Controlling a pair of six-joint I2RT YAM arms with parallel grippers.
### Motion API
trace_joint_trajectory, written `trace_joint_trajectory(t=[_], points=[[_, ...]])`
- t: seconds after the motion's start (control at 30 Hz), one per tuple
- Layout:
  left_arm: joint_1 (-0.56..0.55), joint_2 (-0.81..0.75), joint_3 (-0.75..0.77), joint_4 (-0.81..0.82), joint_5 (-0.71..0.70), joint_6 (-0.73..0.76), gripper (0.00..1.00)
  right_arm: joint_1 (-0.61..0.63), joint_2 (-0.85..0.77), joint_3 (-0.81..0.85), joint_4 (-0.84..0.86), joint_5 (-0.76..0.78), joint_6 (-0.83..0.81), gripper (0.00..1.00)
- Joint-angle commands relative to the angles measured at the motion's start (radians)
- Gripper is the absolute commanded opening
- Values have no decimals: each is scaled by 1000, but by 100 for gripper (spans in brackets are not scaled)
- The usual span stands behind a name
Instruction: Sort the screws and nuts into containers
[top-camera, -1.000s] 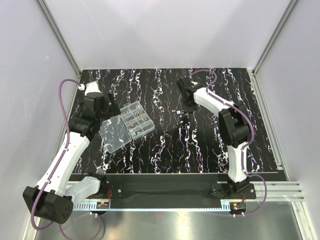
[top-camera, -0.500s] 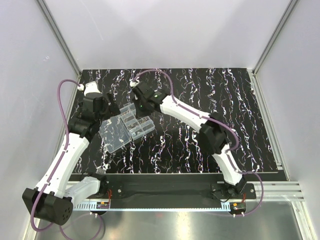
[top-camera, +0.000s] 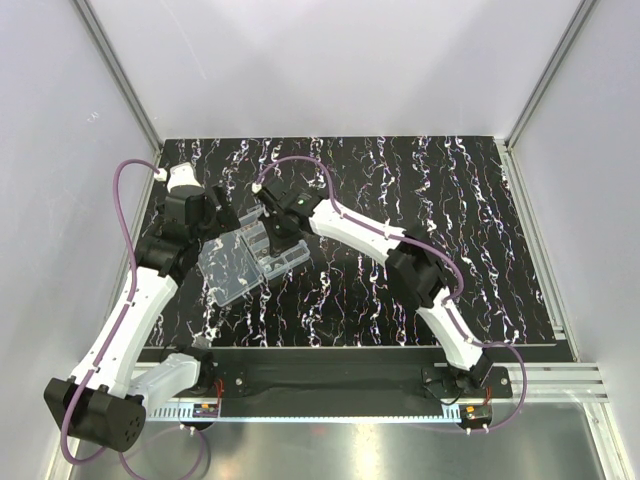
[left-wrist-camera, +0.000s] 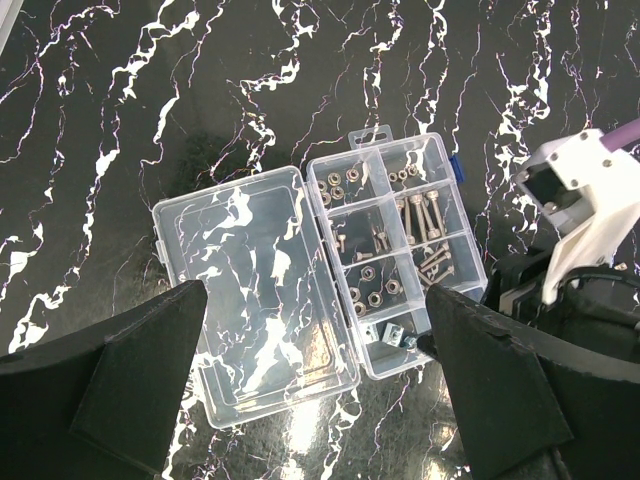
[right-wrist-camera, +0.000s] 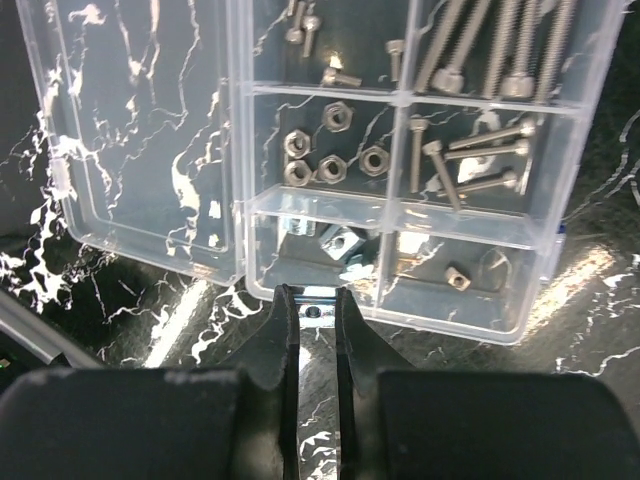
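**Right hand pinches a small metal piece at the organiser's edge**

The clear plastic organiser box (top-camera: 285, 258) lies left of centre in the overhead view, on the black desk with white marble streaks (top-camera: 450, 220). Its flat clear hinged lid (left-wrist-camera: 255, 300) is folded fully open. It rests on the desk just left of the compartments in the left wrist view.

The right hand (right-wrist-camera: 315, 298) is closed, its two dark fingertips pinching a small silvery metal piece with a round hole (right-wrist-camera: 315, 311). In the right wrist view this piece sits low in the middle of the frame, right at the near wall of the box's lower left compartment. Whether it is over the compartment or just outside the wall cannot be told.

That compartment holds a few squarish silvery blocks (right-wrist-camera: 338, 240). The one above it holds five silvery hexagonal nuts (right-wrist-camera: 330, 150). To the right of the nuts lie slim silvery screws with heads (right-wrist-camera: 465, 160), and longer screws (right-wrist-camera: 500, 50) fill the upper right of the frame. A single tiny piece (right-wrist-camera: 457, 278) lies in the lower right compartment.

The left hand (left-wrist-camera: 315, 300) is spread wide and holds nothing. Its dark fingers (left-wrist-camera: 120, 390) fill the lower corners of its wrist view, with the lid and compartments showing between them. The right arm's white casing (left-wrist-camera: 585, 200) stands at the right edge of that view.
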Motion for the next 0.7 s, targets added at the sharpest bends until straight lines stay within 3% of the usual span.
trace_joint_trajectory(t=[0.0,0.37,0.5,0.53,0.67], points=[[-3,-16,-1,42,5,2,99,21,-9,11,16,-37,-17,6],[-3,-16,-1,42,7,5,99,28,56,48,21,-23,-11,7],[-1,-14,-1,43,10,5,99,28,56,45,19,-25,-11,19],[-1,-13,-1,43,9,3,99,28,51,46,18,-26,-11,27],[-1,-16,-2,42,9,5,99,28,33,52,24,-45,-12,45]])
